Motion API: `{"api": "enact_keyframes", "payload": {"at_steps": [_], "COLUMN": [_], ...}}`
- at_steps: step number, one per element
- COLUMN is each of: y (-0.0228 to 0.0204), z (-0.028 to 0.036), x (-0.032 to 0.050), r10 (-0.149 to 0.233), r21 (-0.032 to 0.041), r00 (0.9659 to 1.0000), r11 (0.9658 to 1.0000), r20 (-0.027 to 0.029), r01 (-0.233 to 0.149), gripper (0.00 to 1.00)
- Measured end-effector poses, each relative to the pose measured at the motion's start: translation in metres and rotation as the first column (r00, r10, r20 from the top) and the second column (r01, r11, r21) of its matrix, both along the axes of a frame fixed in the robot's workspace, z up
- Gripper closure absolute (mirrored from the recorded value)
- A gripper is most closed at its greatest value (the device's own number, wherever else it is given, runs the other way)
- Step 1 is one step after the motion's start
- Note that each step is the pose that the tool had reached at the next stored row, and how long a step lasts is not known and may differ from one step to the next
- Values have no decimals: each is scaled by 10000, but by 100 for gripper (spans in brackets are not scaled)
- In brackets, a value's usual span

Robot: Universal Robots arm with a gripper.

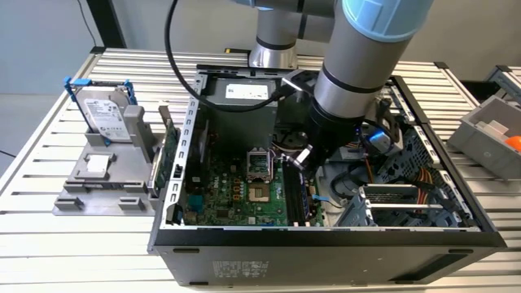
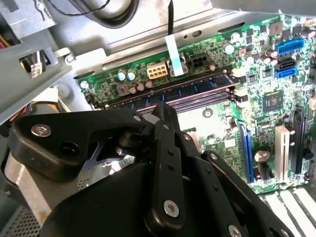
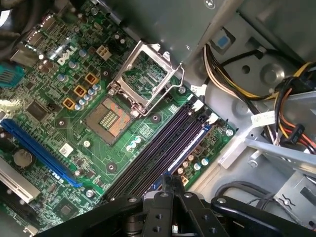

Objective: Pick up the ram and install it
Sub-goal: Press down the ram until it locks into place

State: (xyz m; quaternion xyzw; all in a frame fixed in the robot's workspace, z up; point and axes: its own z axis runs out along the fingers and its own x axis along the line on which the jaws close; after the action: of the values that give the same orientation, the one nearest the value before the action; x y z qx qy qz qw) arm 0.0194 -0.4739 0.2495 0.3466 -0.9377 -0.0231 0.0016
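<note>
The ram [image 2: 197,89] is a thin dark bluish stick standing on edge in the outermost of the long black slots [image 3: 148,158] on the green motherboard [image 1: 236,189]. In the first wrist view the ram [image 3: 190,145] runs along the slot nearest the board's edge. My gripper [image 1: 299,157] is down inside the open computer case, at the slots. Its black fingers [image 3: 165,190] are closed together on the ram's upper edge, seen in both wrist views. In the second wrist view the gripper [image 2: 163,107] meets the stick about midway along it.
The open CPU socket [image 3: 143,74] lies beside the slots. Cable bundles [image 1: 382,146] and a drive cage [image 1: 407,201] crowd the case on the exterior view's right. A grey fixture [image 1: 97,183] outside the case holds a silver hard drive [image 1: 106,113] and a green card [image 1: 167,152].
</note>
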Motion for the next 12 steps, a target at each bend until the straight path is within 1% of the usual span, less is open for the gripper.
{"api": "enact_keyframes", "payload": {"at_steps": [4,6,9,12], "y": [0,1,3,4], "z": [-3,-6,-9,-11], "x": [0,0,0,0], "r10": [447,723,993,1303], "r21": [4,5,4,9], "r00": [9990,9974,9951,9915], "r11": [9990,9974,9951,9915], "r20": [-2,-2,-2,-2], "r01": [-447,-723,-993,-1303], "gripper": [100,100,100,100]}}
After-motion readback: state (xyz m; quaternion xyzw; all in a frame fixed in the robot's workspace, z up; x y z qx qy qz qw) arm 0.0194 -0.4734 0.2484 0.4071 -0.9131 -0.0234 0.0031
